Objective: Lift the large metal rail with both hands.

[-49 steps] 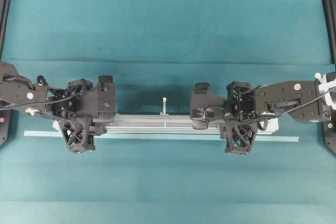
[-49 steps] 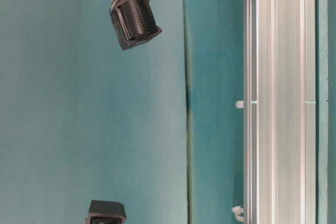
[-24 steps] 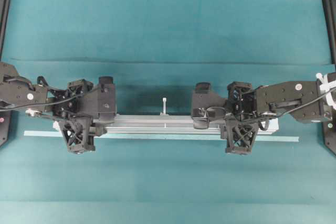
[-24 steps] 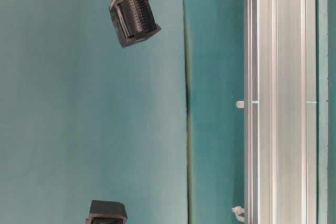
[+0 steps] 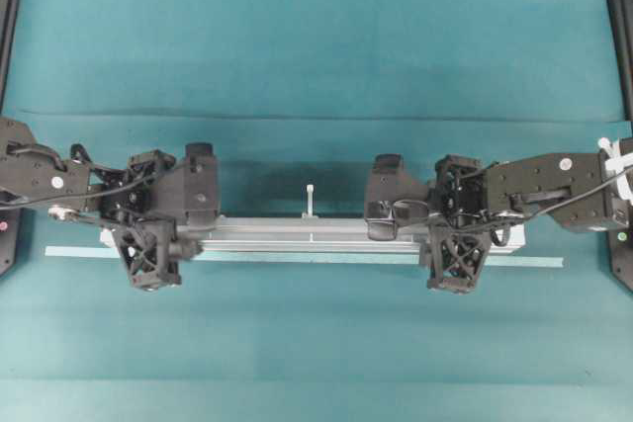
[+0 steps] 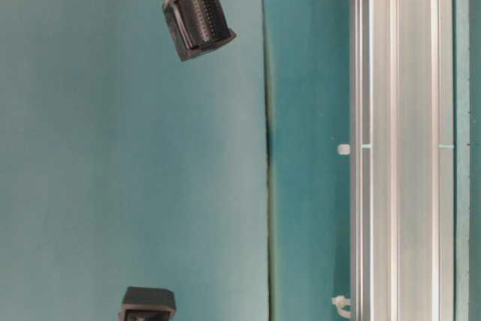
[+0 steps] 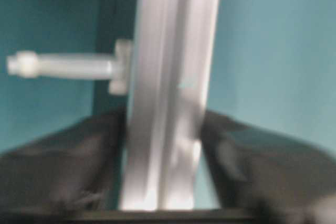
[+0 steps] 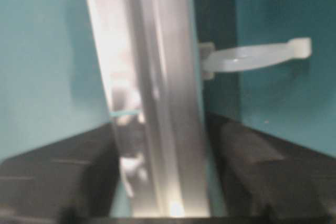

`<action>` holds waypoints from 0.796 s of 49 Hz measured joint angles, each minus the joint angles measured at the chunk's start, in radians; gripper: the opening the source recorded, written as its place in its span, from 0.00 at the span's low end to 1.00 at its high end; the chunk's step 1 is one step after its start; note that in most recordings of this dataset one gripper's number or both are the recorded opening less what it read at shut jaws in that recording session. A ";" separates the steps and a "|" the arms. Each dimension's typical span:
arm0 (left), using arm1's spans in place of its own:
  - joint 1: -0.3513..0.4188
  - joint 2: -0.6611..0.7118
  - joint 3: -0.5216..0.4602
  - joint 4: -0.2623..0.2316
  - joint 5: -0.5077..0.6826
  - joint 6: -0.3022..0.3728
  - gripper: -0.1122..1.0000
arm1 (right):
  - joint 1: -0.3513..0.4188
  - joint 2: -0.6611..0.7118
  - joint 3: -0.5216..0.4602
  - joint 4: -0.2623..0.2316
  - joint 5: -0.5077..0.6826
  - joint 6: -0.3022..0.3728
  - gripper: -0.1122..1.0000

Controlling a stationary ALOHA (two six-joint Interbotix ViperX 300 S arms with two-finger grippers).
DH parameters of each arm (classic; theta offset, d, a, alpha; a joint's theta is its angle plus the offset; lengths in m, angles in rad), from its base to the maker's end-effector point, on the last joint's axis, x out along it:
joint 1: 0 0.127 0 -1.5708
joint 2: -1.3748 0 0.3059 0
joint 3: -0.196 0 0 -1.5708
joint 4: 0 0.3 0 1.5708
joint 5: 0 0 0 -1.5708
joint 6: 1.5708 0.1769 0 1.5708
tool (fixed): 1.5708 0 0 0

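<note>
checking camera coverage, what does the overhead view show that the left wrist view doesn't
Only the overhead view shows the whole large metal rail, both arms, the right hand, the middle zip tie and the thin pale strip beside the rail. Only the left wrist view shows another zip tie sticking out sideways. Both show the left hand, the rail and the teal table cover.

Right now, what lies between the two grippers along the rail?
Overhead, a bare stretch of the metal rail spans from the left gripper to the right gripper, with one white zip tie sticking out midway.
</note>
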 measured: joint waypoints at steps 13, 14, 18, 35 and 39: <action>-0.003 0.000 0.000 0.000 0.000 0.012 0.86 | 0.000 -0.002 0.000 0.000 0.000 0.003 0.96; -0.003 -0.002 0.000 0.000 0.000 0.014 0.86 | 0.000 -0.003 -0.002 0.000 0.002 0.005 0.96; -0.003 -0.025 0.003 0.000 0.000 0.014 0.88 | 0.000 -0.014 0.000 0.000 0.009 0.005 0.96; -0.002 -0.290 0.034 -0.002 0.032 0.014 0.88 | -0.014 -0.219 -0.002 -0.005 0.063 0.005 0.96; 0.000 -0.370 0.038 0.000 0.035 0.015 0.88 | -0.018 -0.279 -0.002 -0.005 0.064 0.005 0.96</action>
